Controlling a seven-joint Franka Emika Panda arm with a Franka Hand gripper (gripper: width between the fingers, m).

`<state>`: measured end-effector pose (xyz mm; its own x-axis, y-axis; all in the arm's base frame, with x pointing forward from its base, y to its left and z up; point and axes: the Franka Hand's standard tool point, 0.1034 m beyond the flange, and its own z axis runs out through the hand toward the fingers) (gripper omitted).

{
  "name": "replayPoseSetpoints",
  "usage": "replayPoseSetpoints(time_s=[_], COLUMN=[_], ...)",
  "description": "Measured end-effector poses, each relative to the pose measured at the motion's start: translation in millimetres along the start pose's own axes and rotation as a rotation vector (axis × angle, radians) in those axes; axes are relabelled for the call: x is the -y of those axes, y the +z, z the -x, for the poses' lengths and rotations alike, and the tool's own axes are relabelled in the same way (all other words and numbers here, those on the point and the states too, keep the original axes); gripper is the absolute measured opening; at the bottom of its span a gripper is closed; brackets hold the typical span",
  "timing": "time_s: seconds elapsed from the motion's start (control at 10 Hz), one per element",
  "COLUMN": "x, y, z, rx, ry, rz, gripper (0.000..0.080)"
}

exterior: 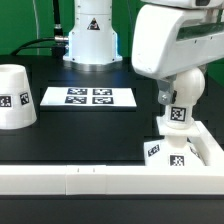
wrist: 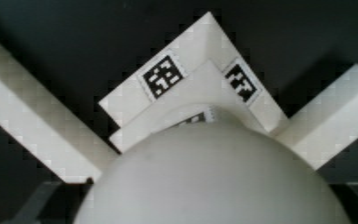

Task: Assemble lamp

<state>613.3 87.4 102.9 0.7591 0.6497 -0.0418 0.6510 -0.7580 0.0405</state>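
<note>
The white lamp bulb (exterior: 178,113) carries a square tag and stands on the base at the exterior view's right. My gripper (exterior: 176,100) is shut on it from above. In the wrist view the bulb's round head (wrist: 202,165) fills the lower part, with dark fingers at both sides of it. The square flat base (exterior: 168,152) lies directly under the bulb, in the corner of the white rail. Its tagged top also shows in the wrist view (wrist: 179,75). The tapered shade (exterior: 15,97) stands far off at the exterior view's left.
The marker board (exterior: 88,96) lies flat at the middle back. The long white rail (exterior: 90,181) runs along the front and turns up the right side (exterior: 206,148). The arm's white pedestal (exterior: 90,35) stands at the back.
</note>
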Motion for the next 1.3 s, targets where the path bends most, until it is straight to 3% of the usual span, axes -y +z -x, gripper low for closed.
replayPoseSetpoints(time_s=[0.2,0.8,1.1,1.3], x=[0.9,1.0,2.7,2.3], y=[-0.1,-0.1,-0.1,-0.1], z=[-0.7,-1.0,-2.0,-1.9], rx=[-0.011,-0.015,-0.005,-0.002], ry=[0.170,0.733,0.939,1.055], rz=[-0.012,-0.085,-0.075,-0.085], gripper=[0.0573,0.0573,0.0573,0.0573])
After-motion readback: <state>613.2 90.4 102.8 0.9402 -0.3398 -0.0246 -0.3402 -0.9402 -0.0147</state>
